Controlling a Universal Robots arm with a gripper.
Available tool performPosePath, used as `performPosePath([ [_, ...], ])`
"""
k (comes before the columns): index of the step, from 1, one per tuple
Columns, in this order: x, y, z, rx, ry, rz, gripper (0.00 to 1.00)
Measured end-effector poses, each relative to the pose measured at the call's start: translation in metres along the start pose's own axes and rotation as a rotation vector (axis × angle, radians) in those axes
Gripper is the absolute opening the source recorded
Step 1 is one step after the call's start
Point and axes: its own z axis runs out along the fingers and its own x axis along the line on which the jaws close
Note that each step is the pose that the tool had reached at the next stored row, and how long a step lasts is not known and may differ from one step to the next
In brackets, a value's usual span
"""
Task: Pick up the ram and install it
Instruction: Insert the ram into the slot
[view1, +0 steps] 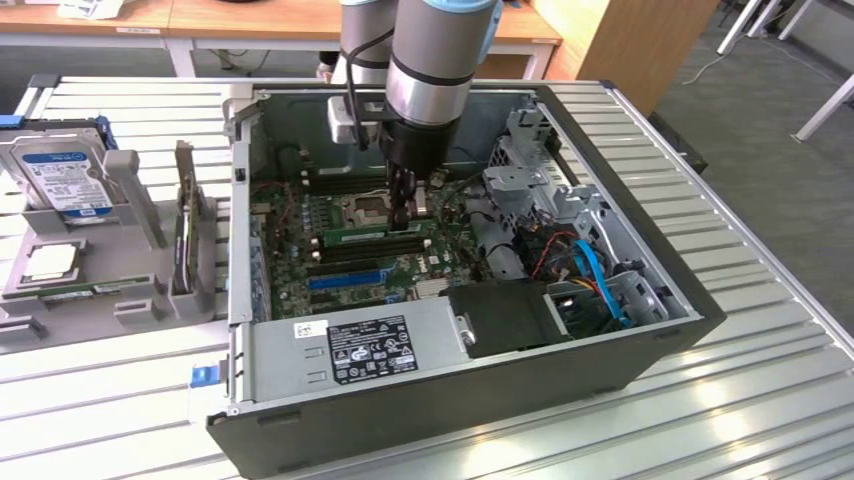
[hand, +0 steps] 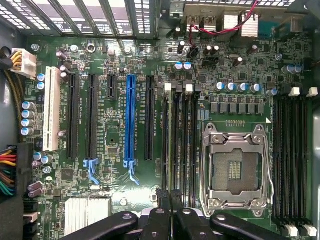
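Slatted bench (view1: 754, 400) under case (view1: 441, 425), ram (view1: 378, 237) inside

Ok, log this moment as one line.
phase: install | gripper: shut on the ram | ram: on edge among the memory slots beside the CPU socket | site: motherboard inside open PC case

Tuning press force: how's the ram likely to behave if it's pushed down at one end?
Likely stiff but fragile: the ram is a thin green board standing on edge on the motherboard. The gripper is closed at one end of it, so a push there may tilt it rather than lower it evenly. Probably light for its length.
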Motion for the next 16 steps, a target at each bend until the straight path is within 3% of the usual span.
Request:
performPosePath([
  [16, 0.0001, 0.0015, 0.0015, 0.0009, -0.0008, 0.024, 0.12],
])
